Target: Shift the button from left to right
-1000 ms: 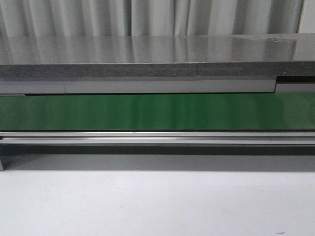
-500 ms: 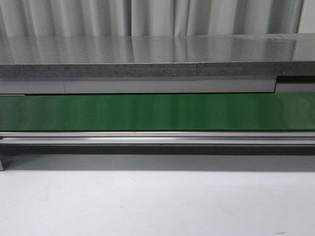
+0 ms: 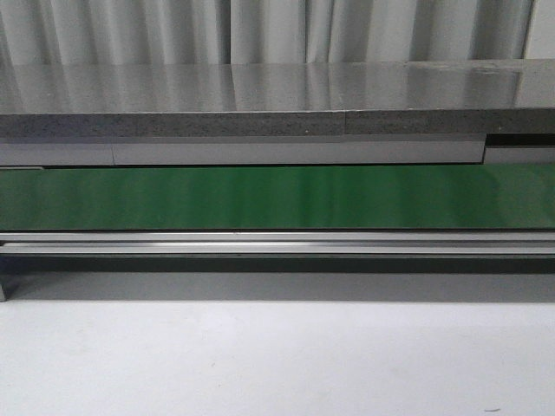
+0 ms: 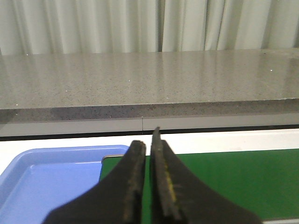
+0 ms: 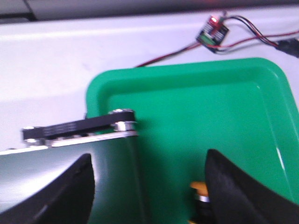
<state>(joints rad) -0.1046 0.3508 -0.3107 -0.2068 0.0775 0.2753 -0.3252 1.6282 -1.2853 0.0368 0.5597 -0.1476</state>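
The button (image 5: pixel 200 190) shows only in the right wrist view: an orange cap over a silver collar and dark body, inside the green tray (image 5: pixel 196 98). It sits just inside one finger of my right gripper (image 5: pixel 149 155), which hides part of it. That gripper is open, its fingers wide apart, and nothing is held between them. In the left wrist view my left gripper (image 4: pixel 147 136) is shut on nothing, over the end of the green belt (image 4: pixel 224 182). The front view shows the belt (image 3: pixel 277 198) bare, with neither the button nor a gripper in view.
A blue tray (image 4: pixel 51 177) lies beside the belt end under the left gripper. A grey stone-look counter (image 3: pixel 260 95) runs behind the belt. The belt's roller end (image 5: pixel 79 128) borders the green tray. A small circuit board (image 5: pixel 213 32) with wires lies on the white table beyond it.
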